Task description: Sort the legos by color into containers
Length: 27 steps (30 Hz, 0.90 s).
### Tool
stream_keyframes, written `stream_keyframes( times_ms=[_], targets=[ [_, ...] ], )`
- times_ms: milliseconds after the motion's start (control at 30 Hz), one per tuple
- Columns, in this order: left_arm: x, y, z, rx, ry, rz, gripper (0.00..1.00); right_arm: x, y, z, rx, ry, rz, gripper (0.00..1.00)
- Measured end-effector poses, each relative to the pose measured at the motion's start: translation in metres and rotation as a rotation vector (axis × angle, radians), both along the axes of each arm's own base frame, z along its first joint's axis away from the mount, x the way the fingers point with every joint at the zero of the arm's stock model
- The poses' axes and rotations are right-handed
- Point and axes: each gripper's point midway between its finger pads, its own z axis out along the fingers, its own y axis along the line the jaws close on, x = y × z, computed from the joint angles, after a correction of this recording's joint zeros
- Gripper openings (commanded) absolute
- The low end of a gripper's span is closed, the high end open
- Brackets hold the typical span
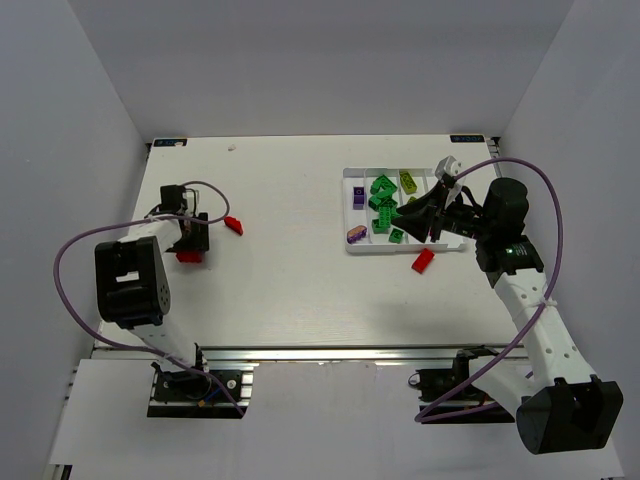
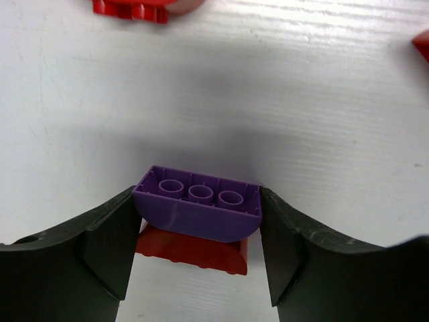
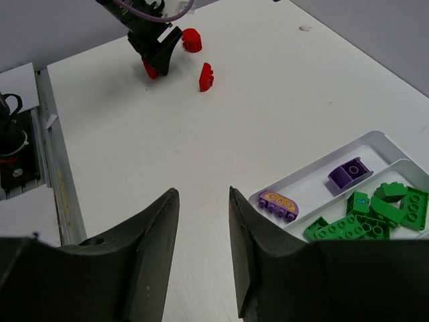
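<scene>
We saw the left gripper (image 2: pixel 198 225) astride the purple lego (image 2: pixel 198 201), ready to lift, grip unclear; the right gripper (image 3: pixel 203 201) hung part-open, empty

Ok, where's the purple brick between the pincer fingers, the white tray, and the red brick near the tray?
purple brick (image 2: pixel 198 208): left wrist view, its curved side.
white tray (image 1: pixel 356 216): top view, bare floor, leftmost compartment.
red brick (image 1: pixel 423 261): top view, its middle.

**White worktop, one tray, three loose red bricks**

The white worktop (image 1: pixel 290 290) carries a white tray (image 1: pixel 372 249) on its right side. A red brick (image 1: pixel 423 261) lies just beside the tray's near edge. A second red brick (image 1: pixel 233 225) and a third red brick (image 1: pixel 187 256) lie far left.
</scene>
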Motion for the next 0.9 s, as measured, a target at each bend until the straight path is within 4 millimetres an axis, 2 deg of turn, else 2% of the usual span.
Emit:
stream_keyframes(
  times_ms=[100,200,300,400,533,633,767,833,900],
  targets=[
    [-0.007,-0.008,0.002,-0.046,-0.011,0.015,0.38,0.000,0.000,0.000,0.002,0.001,0.002,0.41],
    [-0.011,-0.026,0.014,-0.141,-0.073,0.019,0.36,-0.001,0.001,0.001,0.004,0.003,0.008,0.40],
    [-0.013,-0.051,0.042,-0.270,-0.190,0.008,0.34,-0.004,0.002,0.001,0.011,0.012,0.021,0.39],
    [-0.010,-0.080,0.082,-0.414,-0.347,-0.022,0.34,-0.006,0.004,0.001,0.022,0.030,0.038,0.38],
    [-0.009,-0.127,0.136,-0.604,-0.532,-0.109,0.34,-0.007,0.007,0.001,0.043,0.052,0.063,0.37],
    [-0.014,-0.177,0.170,-0.747,-0.621,-0.220,0.29,-0.009,0.011,-0.001,0.064,0.081,0.078,0.35],
    [-0.025,-0.236,0.194,-0.912,-0.657,-0.330,0.26,-0.014,0.023,-0.010,0.094,0.111,0.069,0.33],
    [-0.029,-0.257,0.201,-0.978,-0.663,-0.357,0.23,-0.020,0.036,-0.016,0.101,0.127,0.067,0.34],
    [-0.030,-0.272,0.207,-1.030,-0.670,-0.367,0.23,-0.026,0.055,-0.019,0.106,0.140,0.055,0.41]
  ],
)
